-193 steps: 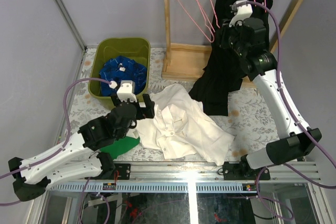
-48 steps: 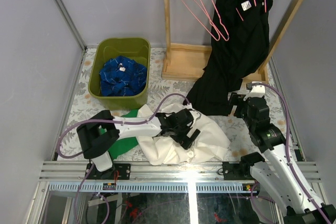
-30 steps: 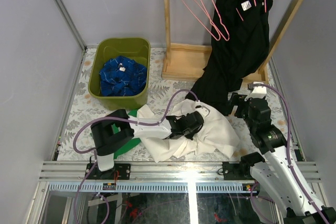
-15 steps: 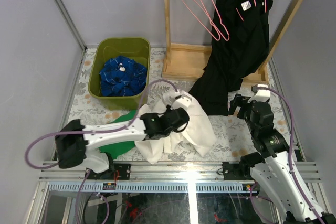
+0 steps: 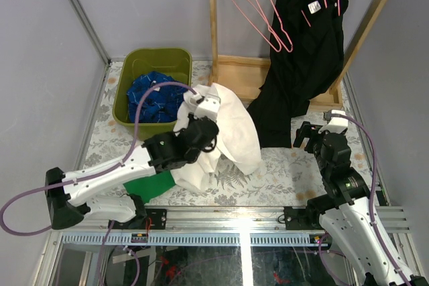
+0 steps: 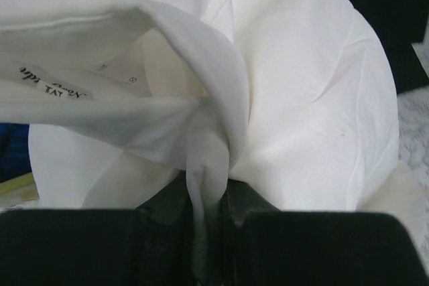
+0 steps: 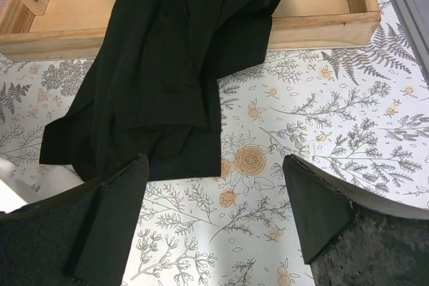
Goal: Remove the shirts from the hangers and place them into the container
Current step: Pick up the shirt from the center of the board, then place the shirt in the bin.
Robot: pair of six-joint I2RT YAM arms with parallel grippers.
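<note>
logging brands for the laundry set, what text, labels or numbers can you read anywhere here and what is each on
Neck label inside the white shirt: two lines of dark lettering, tilted and too blurred to read.
White tag at the collar of the hanging black shirt: too small to read.
No other text shows.

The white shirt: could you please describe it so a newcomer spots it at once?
Start at the olive-green container, back left. Just right of it, the white shirt hangs bunched from the left gripper. It is the only white garment.
</note>
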